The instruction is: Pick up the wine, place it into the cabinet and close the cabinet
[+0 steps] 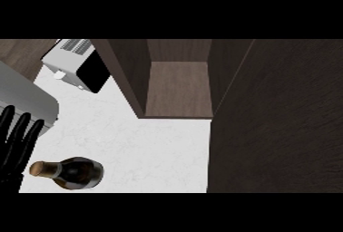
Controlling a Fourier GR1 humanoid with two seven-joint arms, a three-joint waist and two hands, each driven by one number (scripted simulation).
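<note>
Left hand (17,142): black, at far left edge of frame, fingers straight and spread, pointing up, holding nothing; resting just left of bottle, not touching as far as visible.

Grey object: rounded edge, upper left, above hand.

Wine bottle (74,172): lower left of frame, upright on white counter (154,145), seen from above; dark glass body, cork-coloured top tilted toward left in view. Outside cabinet, well below and left of its opening.

Toaster (75,63): white with black side, upper left, on counter beside cabinet wall.

Cabinet (178,90): upper centre, dark wood, interior shelf visible, nothing on it.

Cabinet door (278,118): open, broad dark panel filling right side of frame.

Right hand: not visible in frame.
</note>
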